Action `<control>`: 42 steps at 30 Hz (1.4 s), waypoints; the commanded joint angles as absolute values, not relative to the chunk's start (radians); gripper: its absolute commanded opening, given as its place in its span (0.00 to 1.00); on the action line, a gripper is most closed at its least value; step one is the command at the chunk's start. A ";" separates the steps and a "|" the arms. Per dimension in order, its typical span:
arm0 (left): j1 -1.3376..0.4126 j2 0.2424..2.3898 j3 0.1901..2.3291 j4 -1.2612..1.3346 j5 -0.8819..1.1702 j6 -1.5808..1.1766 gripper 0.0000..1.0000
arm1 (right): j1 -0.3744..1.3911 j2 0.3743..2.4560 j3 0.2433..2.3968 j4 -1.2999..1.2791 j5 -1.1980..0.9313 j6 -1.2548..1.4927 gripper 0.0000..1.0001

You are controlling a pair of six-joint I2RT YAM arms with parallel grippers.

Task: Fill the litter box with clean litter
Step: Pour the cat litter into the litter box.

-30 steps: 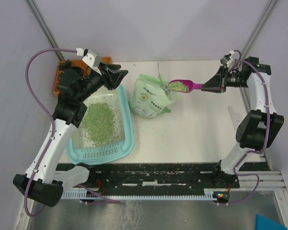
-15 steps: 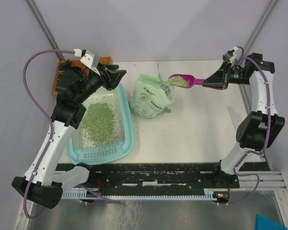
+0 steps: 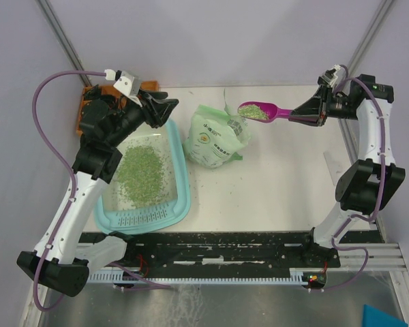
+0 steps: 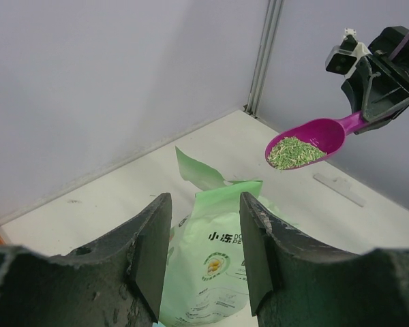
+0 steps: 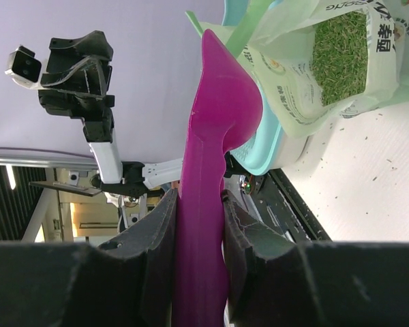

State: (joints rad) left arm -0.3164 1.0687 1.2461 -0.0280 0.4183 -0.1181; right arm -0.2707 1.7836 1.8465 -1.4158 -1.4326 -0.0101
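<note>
The right arm's fingers [image 5: 157,259] clamp the handle of a magenta scoop [image 3: 259,111], raised in the air near the open bag [image 3: 215,139] with clean litter [image 3: 256,113] heaped in its bowl. The left arm's fingers [image 4: 153,252] stand half apart, holding nothing, over the litter box [image 3: 180,201]. It lies on the tabletop [image 3: 273,197] just beside the bag with more granules spread inside.

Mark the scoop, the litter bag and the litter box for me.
magenta scoop [image 3: 279,113]: top view, handle beside the bowl.
litter bag [image 3: 215,137]: top view, printed front face.
litter box [image 3: 143,218]: top view, grate strip at near end.
</note>
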 commanded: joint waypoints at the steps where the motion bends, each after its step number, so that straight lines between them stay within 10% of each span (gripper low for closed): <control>1: -0.320 1.052 1.269 -0.009 0.398 -0.093 0.52 | -0.275 1.773 1.907 -1.431 -1.508 0.000 0.02; 17: -0.319 1.048 1.280 -0.028 0.369 -0.076 0.52 | -0.075 1.717 1.937 -1.142 -1.416 0.310 0.02; 25: -0.320 1.006 1.257 -0.035 0.319 -0.058 0.52 | 0.104 1.631 1.619 0.182 -1.342 1.366 0.02; 42: -0.319 0.885 1.206 -0.044 -0.071 -0.036 0.56 | 0.470 1.797 1.841 -0.199 -1.288 1.040 0.02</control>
